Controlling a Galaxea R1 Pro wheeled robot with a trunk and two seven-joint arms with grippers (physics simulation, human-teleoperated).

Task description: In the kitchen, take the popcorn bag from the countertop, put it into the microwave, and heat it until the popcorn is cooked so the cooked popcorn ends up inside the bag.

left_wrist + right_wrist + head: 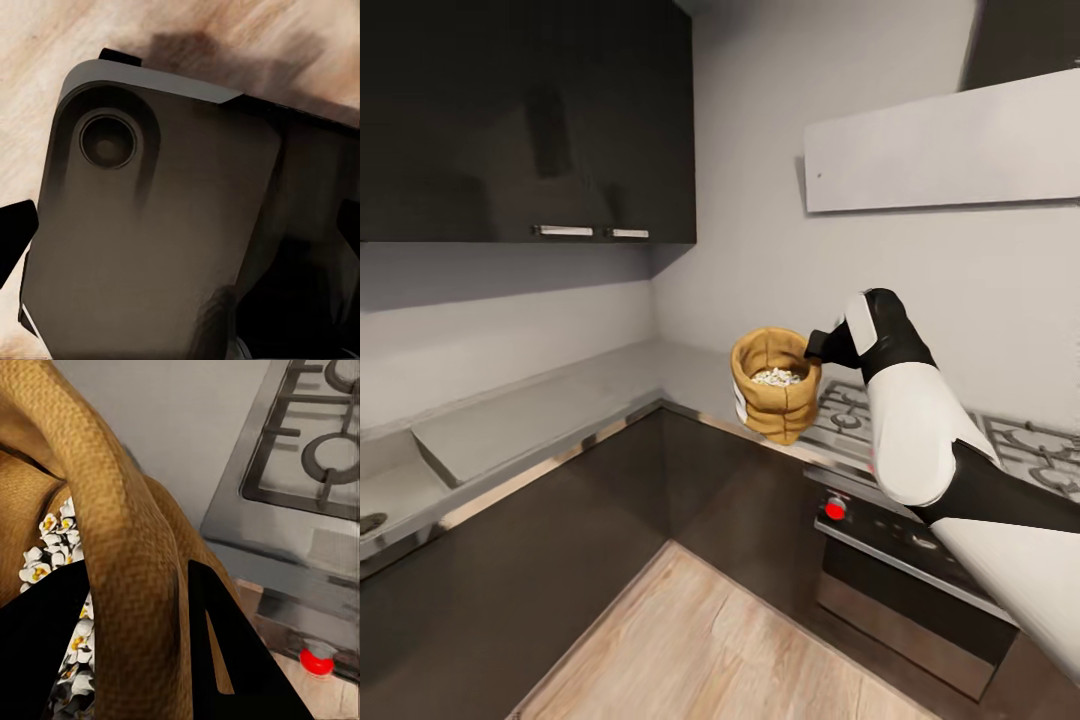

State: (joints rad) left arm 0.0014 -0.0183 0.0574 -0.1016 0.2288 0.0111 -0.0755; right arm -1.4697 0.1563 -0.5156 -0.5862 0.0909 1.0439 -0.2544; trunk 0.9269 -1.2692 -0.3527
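Observation:
The tan popcorn bag (775, 395) hangs upright in the air over the corner of the grey countertop (560, 400), beside the hob. White popcorn (777, 377) lies inside it. My right gripper (822, 345) is shut on the bag's rolled rim from the right. In the right wrist view the black fingers (225, 660) pinch the popcorn bag's rim (127, 547), with popcorn (60, 547) inside. The left gripper (180, 232) has its dark fingertips (15, 232) wide apart, open and holding nothing. The microwave is out of view.
A steel gas hob (860, 400) sits right of the bag, over an oven front with a red knob (836, 508). A white hood (950, 150) and dark upper cabinets (520, 120) hang above. Wooden floor (710, 640) lies below. My grey base (150, 225) sits under the left gripper.

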